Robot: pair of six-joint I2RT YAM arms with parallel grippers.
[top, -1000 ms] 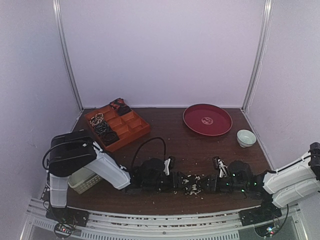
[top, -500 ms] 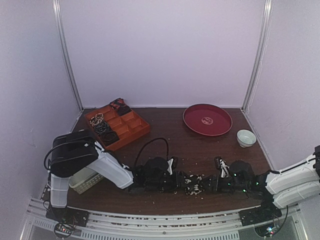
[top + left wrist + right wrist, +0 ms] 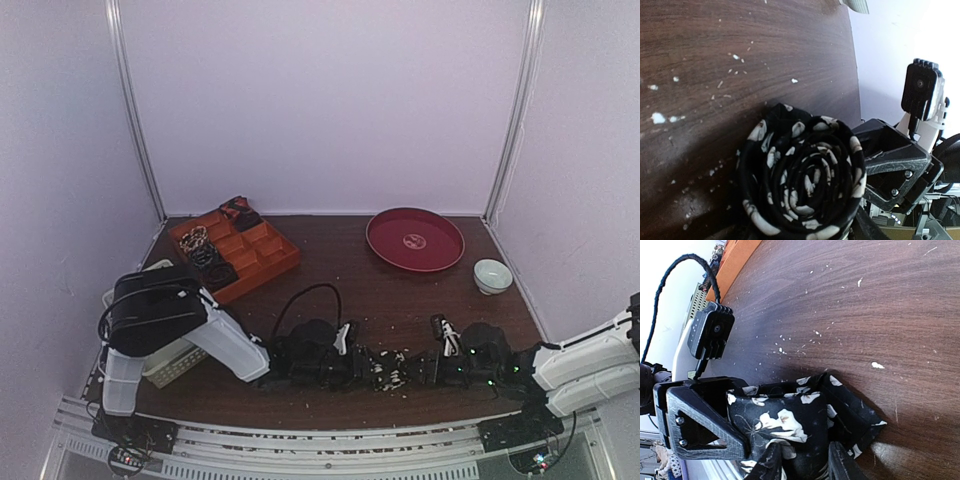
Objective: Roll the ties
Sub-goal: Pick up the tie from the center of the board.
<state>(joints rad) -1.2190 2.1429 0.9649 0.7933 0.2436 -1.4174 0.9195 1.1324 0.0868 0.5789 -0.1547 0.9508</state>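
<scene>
So the left gripper (image 3: 352, 366) sits right against the coiled tie (image 3: 802, 187) at the desk's (image 3: 380, 290) near edge, and it's hard to tell if it's gripping. The right gripper (image 3: 424, 370) pinches the tie's fabric. It's probably soft, light stuff that unrolls easily, so squeeze the coil's outer sides.

The right claw (image 3: 804, 450) pinches a bunched black, white-patterned tie (image 3: 785, 422) on the wooden table (image 3: 880, 315).

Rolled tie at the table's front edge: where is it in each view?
Top external: rolled tie low centre, near front edge.
Left wrist: rolled tie lower centre, spiral end-on.
Right wrist: rolled tie bottom centre, side-on.
Shared landmark: brown table flecked white.
</scene>
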